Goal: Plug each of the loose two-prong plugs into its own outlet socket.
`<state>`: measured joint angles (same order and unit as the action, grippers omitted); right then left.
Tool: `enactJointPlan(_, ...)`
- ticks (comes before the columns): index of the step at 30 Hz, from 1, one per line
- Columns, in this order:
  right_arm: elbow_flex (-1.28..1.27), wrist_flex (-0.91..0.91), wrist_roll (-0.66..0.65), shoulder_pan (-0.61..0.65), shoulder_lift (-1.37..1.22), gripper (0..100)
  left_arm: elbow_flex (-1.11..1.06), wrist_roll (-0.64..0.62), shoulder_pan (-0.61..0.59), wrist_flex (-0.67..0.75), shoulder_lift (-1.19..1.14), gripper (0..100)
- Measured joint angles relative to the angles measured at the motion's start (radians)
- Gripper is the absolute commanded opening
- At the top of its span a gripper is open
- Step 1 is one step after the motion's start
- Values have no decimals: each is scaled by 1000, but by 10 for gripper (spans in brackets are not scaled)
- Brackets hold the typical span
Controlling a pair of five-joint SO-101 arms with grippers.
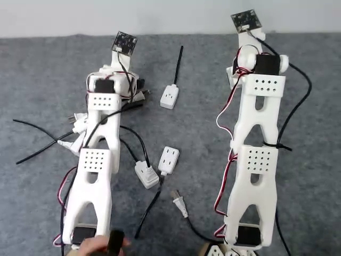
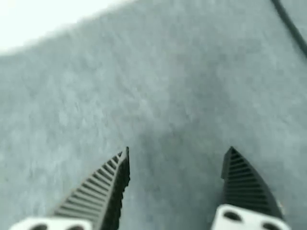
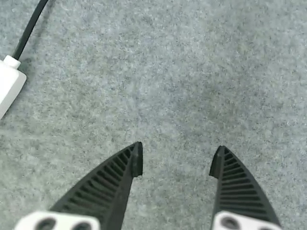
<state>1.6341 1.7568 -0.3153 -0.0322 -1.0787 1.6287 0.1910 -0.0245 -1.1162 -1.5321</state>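
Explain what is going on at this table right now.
Two robot arms stand at a grey carpeted table, neither holding anything. The left end effector and the right end effector are both open over bare carpet. A far outlet socket and a near outlet socket lie between the arms, and a loose two-prong plug lies on the carpet nearer the arms' bases, not plugged in.

Grey felt-covered table (image 1: pixel 37 69), pale wall (image 1: pixel 80 16) along its far edge
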Motion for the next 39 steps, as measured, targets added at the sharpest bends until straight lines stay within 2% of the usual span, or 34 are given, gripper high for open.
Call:
enactJointPlan(5,0,0,0,0,0,246,-2,3,-5,361,-117,247)
enactJointPlan(9,0,0,0,-9,0,246,-2,3,9,416,-121,235)
enactJointPlan(14,0,0,0,-6,0,246,-2,3,51,420,-121,238)
enactJointPlan(17,0,0,0,-6,0,246,-2,-6,66,399,-121,288)
enactJointPlan(20,0,0,0,-6,0,246,-2,-98,66,344,-121,340)
enactJointPlan(26,0,0,0,-6,0,246,-2,-229,64,238,-115,344)
enactJointPlan(39,0,0,0,-6,0,246,-2,-241,69,233,-112,341)
